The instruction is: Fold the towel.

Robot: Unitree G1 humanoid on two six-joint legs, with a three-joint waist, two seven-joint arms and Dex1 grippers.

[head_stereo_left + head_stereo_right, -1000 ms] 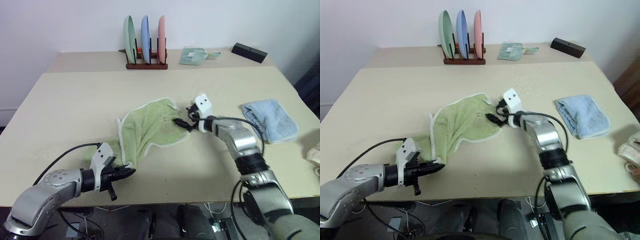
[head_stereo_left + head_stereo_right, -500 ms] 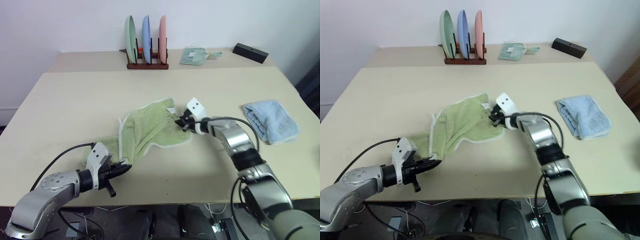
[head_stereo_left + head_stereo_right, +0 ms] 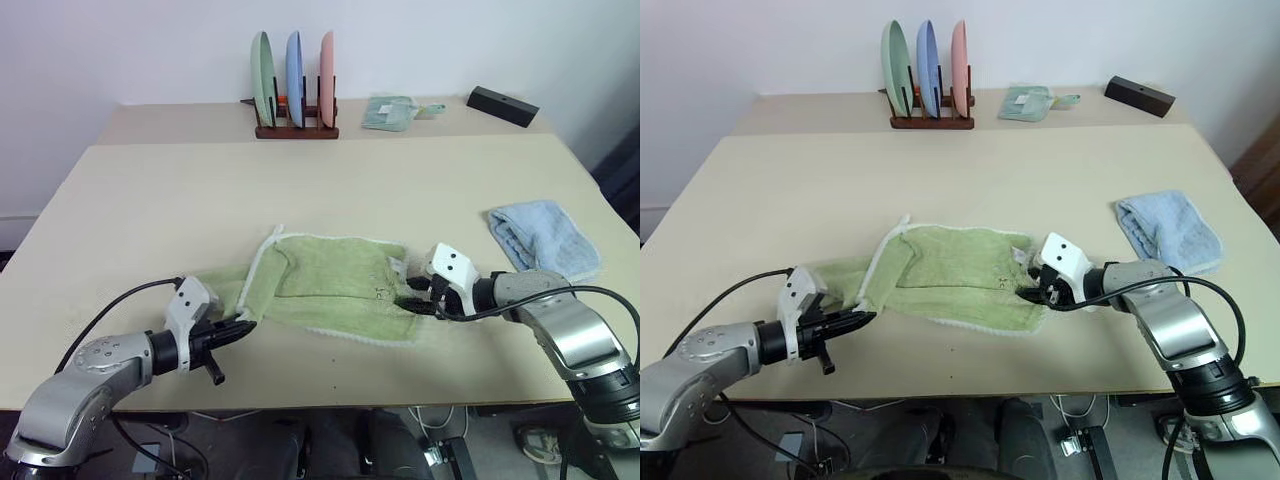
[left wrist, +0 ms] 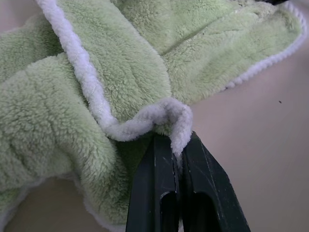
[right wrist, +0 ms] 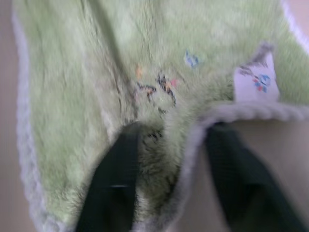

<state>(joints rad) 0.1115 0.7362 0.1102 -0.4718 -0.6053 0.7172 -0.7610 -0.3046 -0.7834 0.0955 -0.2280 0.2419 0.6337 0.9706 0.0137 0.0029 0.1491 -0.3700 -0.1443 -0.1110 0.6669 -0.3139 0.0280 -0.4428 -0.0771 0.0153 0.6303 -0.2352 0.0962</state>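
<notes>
Standing plates [image 3: 293, 68] fill rack [image 3: 295, 130].

the pale beige surface [image 3: 150, 200] carries the light green towel [image 3: 330, 285] spread crumpled near its front edge, a folded light blue towel [image 3: 545, 238] well apart at the right, and along the back a wooden rack of three plates [image 3: 294, 90], a small pale teal dustpan [image 3: 388, 112] and a black box [image 3: 502, 105]
</notes>
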